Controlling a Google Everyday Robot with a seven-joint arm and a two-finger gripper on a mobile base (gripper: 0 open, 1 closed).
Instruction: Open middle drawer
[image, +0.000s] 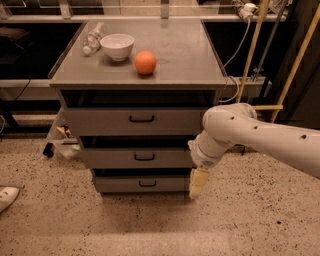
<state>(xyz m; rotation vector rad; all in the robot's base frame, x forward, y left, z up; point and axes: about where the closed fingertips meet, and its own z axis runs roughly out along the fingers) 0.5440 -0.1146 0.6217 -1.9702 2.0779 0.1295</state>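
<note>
Camera view, single entry. One grey metal cabinet (210, 80) with a flat, matte top, standing on a speckled stone-like floor (150, 225).

Drawers: three, stacked, all grey with flat fronts. Each carries one small black loop handle at its centre, and a dark gap shows above each front.
- Top drawer (100, 121): the tallest front.
- The middle drawer (120, 159): second in the stack, with a low front. Its handle (144, 157) is untouched.
- Bottom drawer (120, 184): the smallest front.

On the cabinet top there are three items, all toward the left half:
- One white bowl (117, 46), round and glossy.
- One orange (145, 62), a sphere just right of the bowl.
- One clear plastic bottle (92, 40), lying on its side left of the bowl.

Robot: one arm (260, 135), white, smooth and rounded, entering from the right. Its wrist overlaps the right end of the middle drawer's front. One gripper (198, 182), cream-coloured, hangs pointing down beside the right end of the bottom drawer, well apart from every handle (whether it is spread or pressed together cannot be told).

Surroundings: two yellowish poles (252, 50) lean at the right.
</note>
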